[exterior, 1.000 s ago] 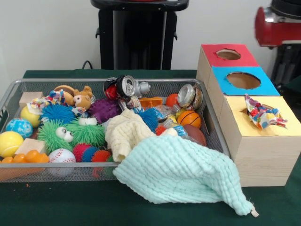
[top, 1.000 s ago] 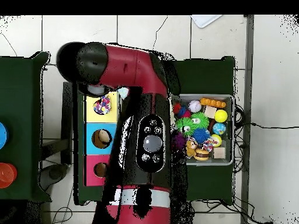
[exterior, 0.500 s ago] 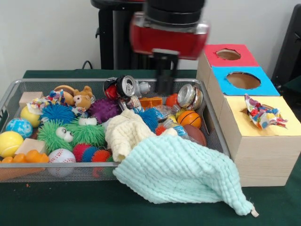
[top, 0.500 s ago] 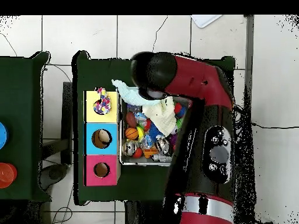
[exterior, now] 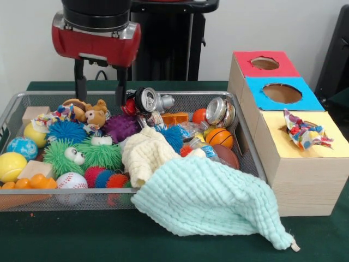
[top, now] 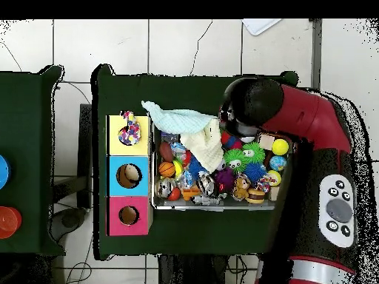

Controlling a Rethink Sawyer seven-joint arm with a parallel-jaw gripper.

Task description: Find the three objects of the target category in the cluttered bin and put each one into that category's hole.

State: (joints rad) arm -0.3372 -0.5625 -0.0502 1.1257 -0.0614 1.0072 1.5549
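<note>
No words can be read on anything. The gripper hangs over the near left of the wire bin — its two fingers spread wide, holding nothing, high above the toys. One printed ruffled piece sits on the yellow box at the right, over its hole — another printed piece lies in the bin's far left.
</note>
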